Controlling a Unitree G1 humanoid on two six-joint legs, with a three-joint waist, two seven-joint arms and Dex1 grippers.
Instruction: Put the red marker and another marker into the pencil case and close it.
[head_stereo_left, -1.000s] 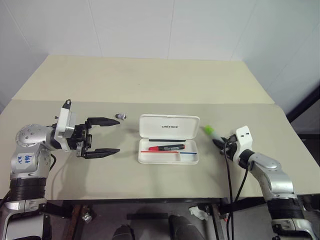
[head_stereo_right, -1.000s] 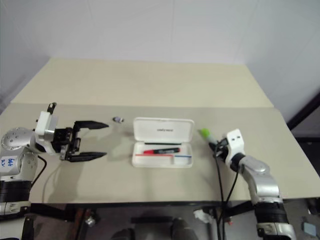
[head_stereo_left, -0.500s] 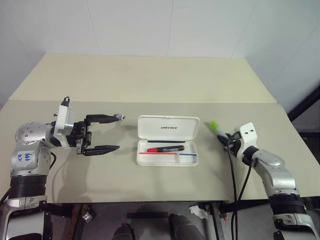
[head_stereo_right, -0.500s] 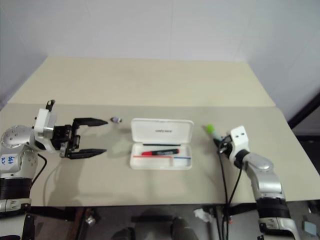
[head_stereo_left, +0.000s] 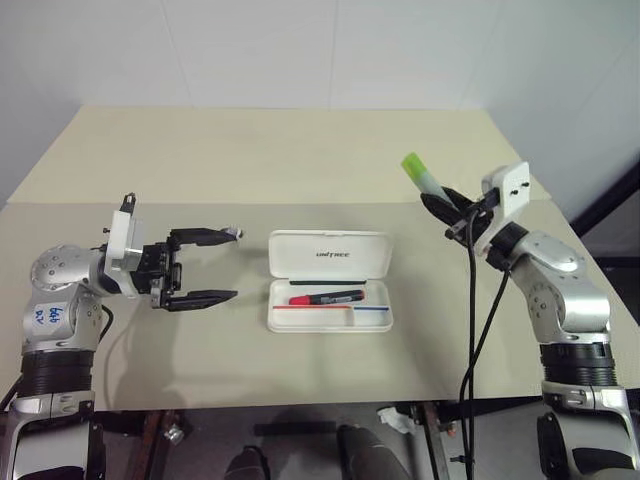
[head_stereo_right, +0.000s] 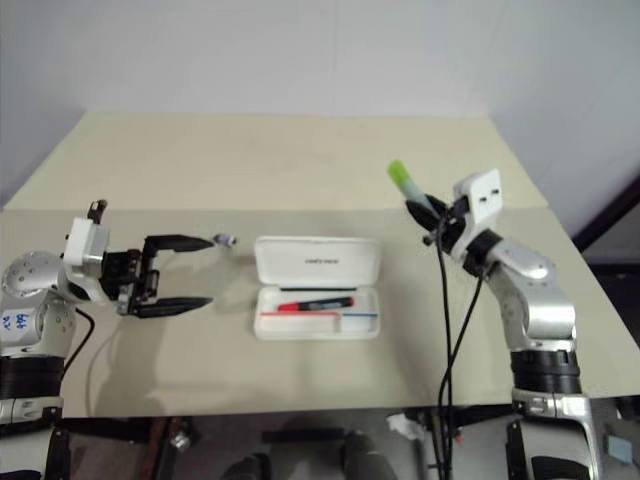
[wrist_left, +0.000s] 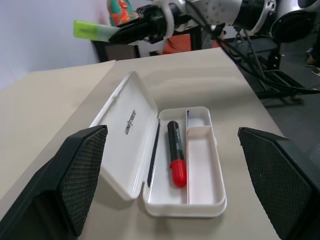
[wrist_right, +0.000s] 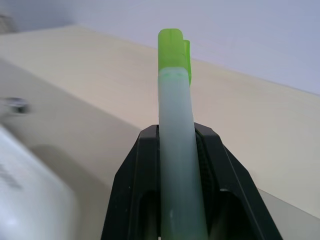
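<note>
Right gripper (head_stereo_left: 440, 203) is raised above the table (head_stereo_left: 300, 160), right of the case (head_stereo_left: 330, 293) and beyond its far right corner; forearm angles up from the elbow toward the case side, fingers pointing up and left. Its two fingers pinch the green marker (head_stereo_left: 421, 177) by the lower barrel. Marker long axis runs along the fingers, bright green cap end leading, up and away from the gripper toward the far side of the table, tilted over toward the case. In the right wrist view the pale body sits tight between both black fingers (wrist_right: 135, 180), cap (wrist_right: 174, 47) sticking out past the tips.

Left gripper (head_stereo_left: 225, 265) is left of the case, held level above the table, pointing right toward the case. Jaws spread wide, nothing between them; one finger sits farther back, one nearer. A tiny grey cap (head_stereo_left: 233, 231) lies on the table at the far finger's tip; contact cannot be told.

Case lies open mid-table, long axis left-right, lid hinged back on the far side, lettering showing. Red marker (head_stereo_left: 328, 297) lies in the tray, parallel to the case's long axis, red cap toward the left end, black barrel toward the right. Red and blue stripe runs along the tray floor nearer the front wall.
</note>
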